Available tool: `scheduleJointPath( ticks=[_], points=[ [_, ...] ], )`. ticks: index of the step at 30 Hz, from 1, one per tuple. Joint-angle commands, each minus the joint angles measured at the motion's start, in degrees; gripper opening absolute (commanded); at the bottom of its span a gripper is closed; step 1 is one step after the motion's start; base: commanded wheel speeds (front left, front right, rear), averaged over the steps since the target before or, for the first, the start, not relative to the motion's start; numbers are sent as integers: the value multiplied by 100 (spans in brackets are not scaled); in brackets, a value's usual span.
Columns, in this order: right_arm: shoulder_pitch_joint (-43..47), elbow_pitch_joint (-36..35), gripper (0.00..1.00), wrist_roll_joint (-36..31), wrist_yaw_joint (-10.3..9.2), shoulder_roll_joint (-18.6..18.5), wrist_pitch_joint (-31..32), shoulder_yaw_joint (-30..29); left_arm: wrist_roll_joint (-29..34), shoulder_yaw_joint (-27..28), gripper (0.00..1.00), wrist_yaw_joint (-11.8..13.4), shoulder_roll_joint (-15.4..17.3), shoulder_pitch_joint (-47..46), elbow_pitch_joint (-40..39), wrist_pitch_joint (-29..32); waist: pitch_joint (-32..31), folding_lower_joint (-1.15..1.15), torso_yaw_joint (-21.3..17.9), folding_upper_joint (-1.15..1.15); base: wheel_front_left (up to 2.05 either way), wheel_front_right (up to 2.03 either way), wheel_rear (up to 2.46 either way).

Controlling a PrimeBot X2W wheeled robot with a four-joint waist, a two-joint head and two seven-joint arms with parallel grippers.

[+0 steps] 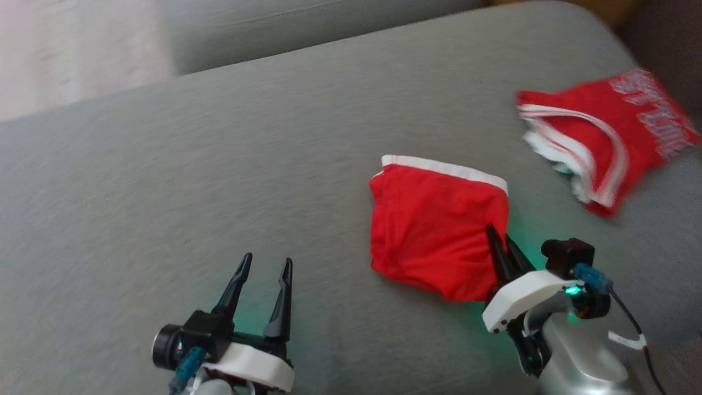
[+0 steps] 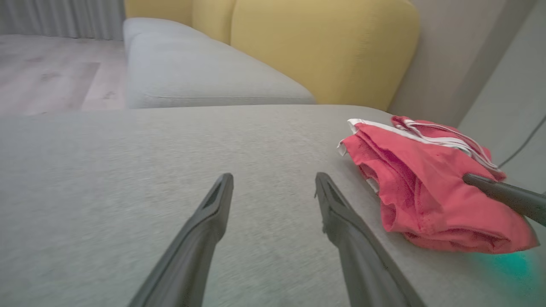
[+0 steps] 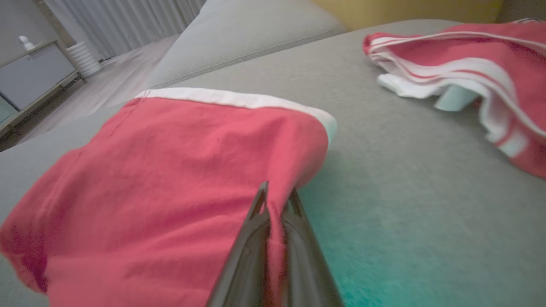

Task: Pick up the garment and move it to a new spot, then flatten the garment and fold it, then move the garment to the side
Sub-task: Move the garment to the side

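Head view puts the garment (image 1: 433, 230), a pair of red shorts with a white waistband, above the grey sofa seat (image 1: 219, 164), right of centre and just ahead of the robot's right arm. It hangs as a compact, roughly square block with the waistband along its far edge, and the left wrist view shows several layers stacked at its side, so it looks folded rather than spread out. The right gripper (image 1: 498, 233) has its fingers pressed together on the near right corner, with red cloth pinched between them, as the right wrist view shows. The corner appears slightly raised, and the cloth is lifted off the seat. The left gripper (image 1: 268, 259) hovers with its fingers spread wide and nothing between them, well apart from the garment on its right. A second red garment with white stripes (image 1: 603, 142) lies further right, near the seat's edge. Judging from this, flattening and folding seem done, and moving the garment to the side is the step in hand, with the lift made and the set-down not yet made.
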Motion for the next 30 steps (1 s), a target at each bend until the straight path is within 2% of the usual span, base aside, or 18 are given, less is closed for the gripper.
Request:
scheduleJointPath(
  ticks=[1, 6, 15, 18, 23, 30],
  points=[
    [-39, -215, 0, 69, -4, 12, -38, 159, -10, 147, 100, 7, 18, -260, -132, -31, -48, 0, -756, 0, 0, 0, 0],
    [-48, -353, 0, 129, -4, 12, -38, 300, -1, 94, 100, -10, 18, -294, -110, -31, 53, 0, -1037, 0, 0, 0, 0],
    [-615, -299, 0, -438, -4, -38, -38, 430, 47, 0, 100, -21, 18, -351, -40, -31, 272, 0, -907, 0, 0, 0, 0],
    [-1048, -216, 0, -710, -4, -284, -38, 536, 82, 16, 100, -24, 18, -368, -11, -31, 355, 0, -778, 0, 0, 0, 0],
    [-1892, 212, 0, -1054, -4, -901, 34, 639, 164, 47, 100, -38, 18, -422, -1, -31, 499, 0, -541, 0, 0, 0, 0],
    [-2735, 1171, 0, -1546, -4, -1783, 277, 379, 232, 38, 100, -55, 18, -559, 1, -31, 663, 0, -191, 0, 0, 0, 0]
  ],
)
